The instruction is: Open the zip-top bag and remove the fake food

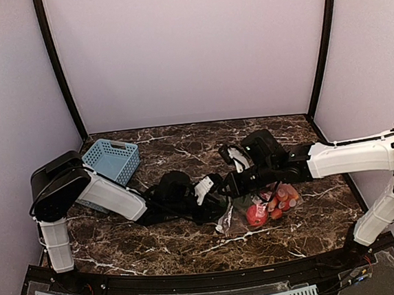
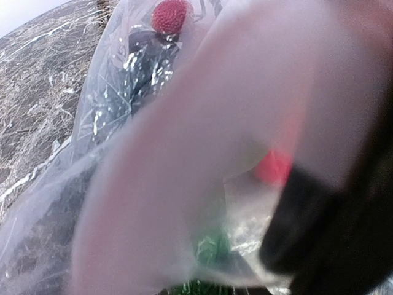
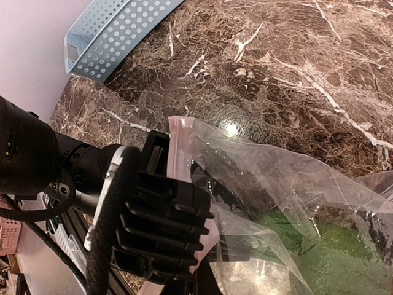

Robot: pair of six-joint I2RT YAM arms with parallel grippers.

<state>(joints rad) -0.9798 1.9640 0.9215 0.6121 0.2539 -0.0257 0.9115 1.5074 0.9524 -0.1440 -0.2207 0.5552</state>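
Observation:
The zip-top bag [image 1: 238,213] lies at the table's middle, between both grippers. Red round fake food [image 1: 257,215] and small orange bits [image 1: 284,196] show through it. My left gripper [image 1: 219,199] is partly open at the bag's pale zip strip [image 3: 178,147]; its black ribbed body [image 3: 163,227] fills the right wrist view. In the left wrist view the strip [image 2: 202,123] is blurred and close, with a red bumpy piece [image 2: 171,15] and a green piece [image 2: 212,249] behind the film. My right gripper [image 1: 236,184] is shut on the bag's other lip; green food [image 3: 331,246] shows inside.
A blue lattice basket [image 1: 112,160] stands at the back left, also in the right wrist view [image 3: 110,37]. Both arms cross the table's middle. The dark marble tabletop [image 1: 192,244] ends at a black front rail.

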